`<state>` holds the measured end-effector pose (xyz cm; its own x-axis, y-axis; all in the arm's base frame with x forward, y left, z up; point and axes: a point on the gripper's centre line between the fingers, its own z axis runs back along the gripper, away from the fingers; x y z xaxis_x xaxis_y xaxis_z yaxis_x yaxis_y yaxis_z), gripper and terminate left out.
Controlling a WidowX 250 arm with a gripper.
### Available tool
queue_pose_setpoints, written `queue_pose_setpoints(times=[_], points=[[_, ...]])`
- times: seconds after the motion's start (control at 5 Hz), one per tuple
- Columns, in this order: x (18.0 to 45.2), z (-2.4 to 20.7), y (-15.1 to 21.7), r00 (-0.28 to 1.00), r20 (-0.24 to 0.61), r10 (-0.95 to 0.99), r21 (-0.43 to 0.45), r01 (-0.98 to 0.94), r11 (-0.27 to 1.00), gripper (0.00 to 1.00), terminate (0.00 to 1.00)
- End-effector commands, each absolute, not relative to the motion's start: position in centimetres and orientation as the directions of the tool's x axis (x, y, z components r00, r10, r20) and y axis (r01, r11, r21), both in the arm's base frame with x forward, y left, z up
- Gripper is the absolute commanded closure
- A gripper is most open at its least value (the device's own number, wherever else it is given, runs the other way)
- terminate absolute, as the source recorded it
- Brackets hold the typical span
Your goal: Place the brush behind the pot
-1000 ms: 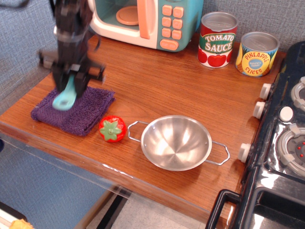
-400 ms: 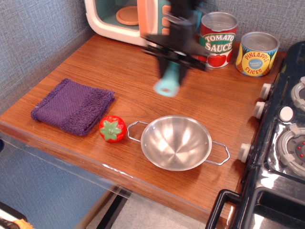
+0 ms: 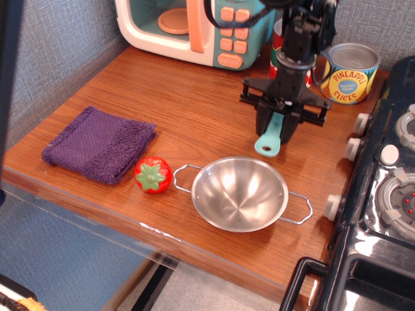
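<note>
**Brush hanging just beyond the pot's far rim**

While the black pincer is clamping the upper part of the brush, the light-teal handle is pointing downward, its holed end hanging close to the tabletop; whether it is touching the wood cannot be told. The bristles are hidden inside the pincer. The brush is sitting just behind the pot, near the right part of its far rim, apart from the steel.

The pot is resting upright and empty near the front edge, its two wire loop handles sticking out left and right. A red toy tomato is lying just beside the left handle, and a folded purple cloth is lying farther left. Behind the arm, a tomato sauce can is partly hidden by it, while a pineapple slices can is standing to its right. A toy microwave is occupying the back, and a black toy stove is bordering the right side.
</note>
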<state>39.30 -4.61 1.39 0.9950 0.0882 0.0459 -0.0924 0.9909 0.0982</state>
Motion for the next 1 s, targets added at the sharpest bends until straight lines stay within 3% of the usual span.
queue_pose_setpoints(times=[0.0,0.2,0.4,0.6,0.8], points=[[39.4,3.2,-3.7,0.993,0.107,0.058,0.050,-0.063,0.997,0.00,0.00],[38.8,5.9,-3.3,0.987,0.153,0.038,0.024,-0.043,0.999,0.00,0.00],[37.1,10.1,-2.2,0.975,0.218,0.046,-0.004,-0.046,0.999,0.00,0.00],[33.4,13.2,0.5,0.972,0.224,0.070,-0.007,-0.071,0.997,0.00,0.00],[30.0,13.5,3.3,0.978,0.192,0.085,0.017,-0.090,0.996,0.00,0.00]])
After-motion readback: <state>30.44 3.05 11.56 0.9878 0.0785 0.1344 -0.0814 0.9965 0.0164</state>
